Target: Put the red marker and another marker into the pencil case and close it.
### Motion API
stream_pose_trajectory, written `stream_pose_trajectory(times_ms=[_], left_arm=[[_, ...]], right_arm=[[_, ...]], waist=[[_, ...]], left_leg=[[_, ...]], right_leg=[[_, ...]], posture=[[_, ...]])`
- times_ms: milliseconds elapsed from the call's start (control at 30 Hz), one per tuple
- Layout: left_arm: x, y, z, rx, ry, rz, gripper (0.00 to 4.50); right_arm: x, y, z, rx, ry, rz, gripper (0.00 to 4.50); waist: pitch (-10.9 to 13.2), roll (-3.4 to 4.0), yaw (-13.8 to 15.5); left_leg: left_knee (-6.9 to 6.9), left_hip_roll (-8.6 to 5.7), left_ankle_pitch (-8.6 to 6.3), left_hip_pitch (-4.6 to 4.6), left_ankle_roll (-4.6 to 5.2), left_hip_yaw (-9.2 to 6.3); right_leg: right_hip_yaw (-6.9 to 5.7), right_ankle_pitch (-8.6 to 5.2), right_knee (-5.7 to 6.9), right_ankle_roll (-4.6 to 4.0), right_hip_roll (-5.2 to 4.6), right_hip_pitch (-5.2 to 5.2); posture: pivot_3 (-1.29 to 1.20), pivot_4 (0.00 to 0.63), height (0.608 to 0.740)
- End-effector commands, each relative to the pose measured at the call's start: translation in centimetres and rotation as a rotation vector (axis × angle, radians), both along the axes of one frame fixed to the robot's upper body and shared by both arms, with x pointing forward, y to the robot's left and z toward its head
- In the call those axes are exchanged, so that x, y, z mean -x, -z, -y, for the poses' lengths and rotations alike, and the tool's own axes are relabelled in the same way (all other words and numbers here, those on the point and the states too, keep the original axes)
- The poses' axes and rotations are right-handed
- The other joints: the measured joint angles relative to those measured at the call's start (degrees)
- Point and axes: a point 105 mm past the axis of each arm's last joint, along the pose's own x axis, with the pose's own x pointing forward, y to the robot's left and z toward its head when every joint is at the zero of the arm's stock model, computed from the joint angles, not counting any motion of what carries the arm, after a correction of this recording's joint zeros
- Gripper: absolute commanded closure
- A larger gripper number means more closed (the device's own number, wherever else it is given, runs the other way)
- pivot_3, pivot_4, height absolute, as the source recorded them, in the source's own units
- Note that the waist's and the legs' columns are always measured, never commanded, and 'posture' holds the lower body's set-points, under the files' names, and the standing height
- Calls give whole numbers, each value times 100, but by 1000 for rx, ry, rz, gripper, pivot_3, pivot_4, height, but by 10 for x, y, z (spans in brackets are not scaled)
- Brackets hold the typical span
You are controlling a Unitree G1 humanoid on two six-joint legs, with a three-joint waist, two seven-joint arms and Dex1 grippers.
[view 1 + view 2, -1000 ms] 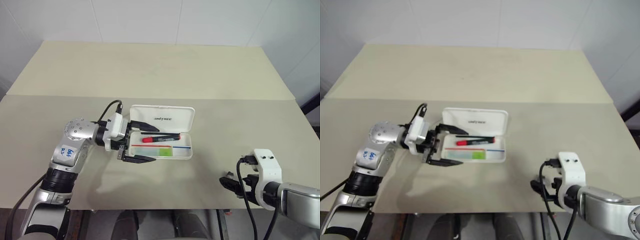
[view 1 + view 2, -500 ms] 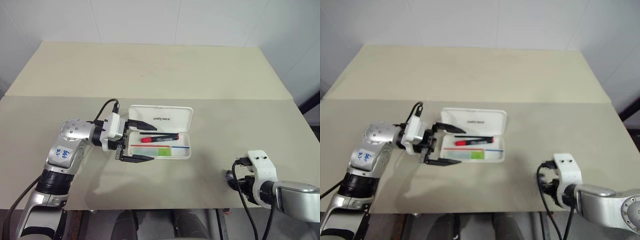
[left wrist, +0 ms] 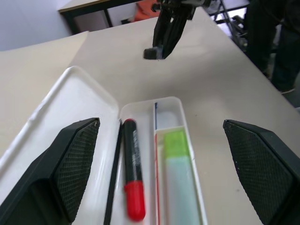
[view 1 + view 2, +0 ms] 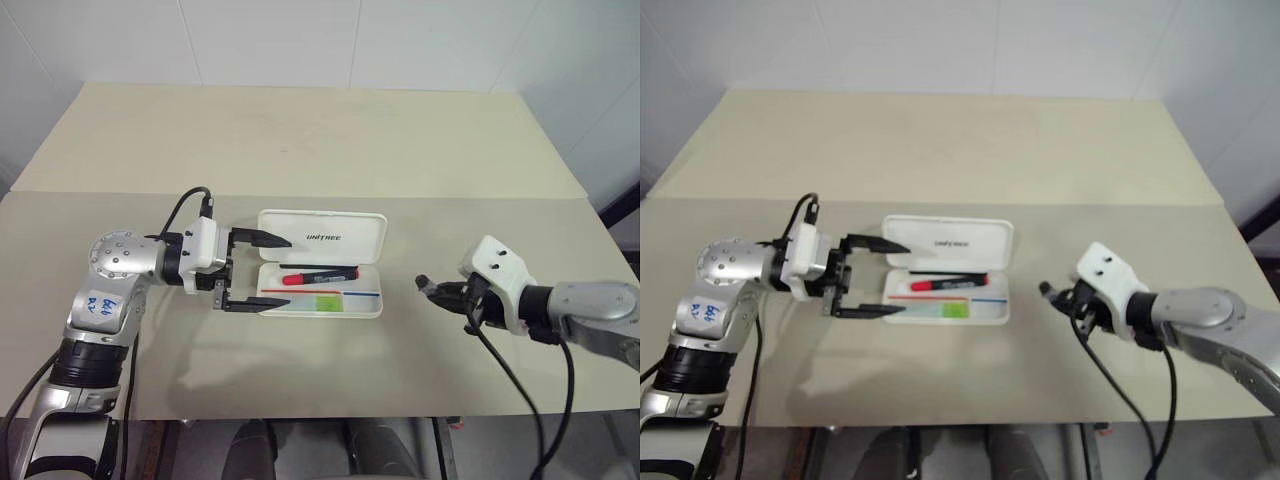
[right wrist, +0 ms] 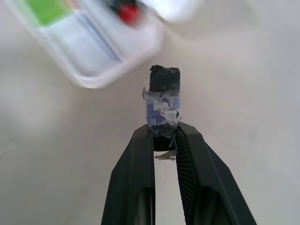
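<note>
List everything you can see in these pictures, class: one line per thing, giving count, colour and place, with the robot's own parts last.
table: one, beige, under everything, with white walls behind.
pencil case: one, white, mid-table, lid open and lying back, red-and-blue stripe inside.
red marker: one, black barrel with red cap, lying in the case's tray near the hinge.
highlighter: one, pale green with lime cap, in the tray on the near side of the stripe.
small black stub: one, black with a pale taped band, clamped in the right pincer.
left pincer: one, black fingers, open, at the case's left end.
right pincer: one, black fingers, shut on the stub, right of the case, above the table.
</note>
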Motion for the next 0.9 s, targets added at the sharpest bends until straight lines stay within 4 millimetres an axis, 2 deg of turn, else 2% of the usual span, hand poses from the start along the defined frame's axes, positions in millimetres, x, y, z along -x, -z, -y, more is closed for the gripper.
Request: stream_pose_trajectory(times_ms=[33,133,300,433,600,900], left_arm=[[-2,-4,-16,-15,-65,44,0],[-2,-1,-26,-31,-104,48,0],[0,4,-34,-36,-157,52,0],[6,4,-34,-21,-187,63,0],[11,4,-40,-25,-224,64,0],[11,3,-40,-23,-240,69,0]], right_arm=[[-6,1,-10,79,-229,30,3993],[-14,0,-27,105,-383,36,3993],[-33,5,-49,156,-484,55,3993],[-40,11,-69,180,-541,54,3993],[-40,11,-75,184,-565,43,3993],[-37,10,-77,201,-575,18,3993]], waist=[[1,2,-16],[4,6,-20],[9,13,-14],[9,14,-12],[9,14,-9],[9,14,-17]], left_leg=[[0,0,0,0,0,0],[0,0,0,-1,-1,1],[3,0,0,-1,-1,-1],[5,0,-1,-1,-3,-4],[8,-2,-1,1,-5,-6],[6,-3,1,26,-9,-3]], right_leg=[[-1,0,0,0,0,-1],[-1,10,12,19,2,-5],[-6,12,22,22,2,-8],[-9,11,31,21,2,-9],[-12,6,49,16,0,-11],[-10,4,58,11,2,3]], posture=[[0,150,740],[0,150,740],[0,150,740],[0,150,740],[0,150,740],[0,150,740]])
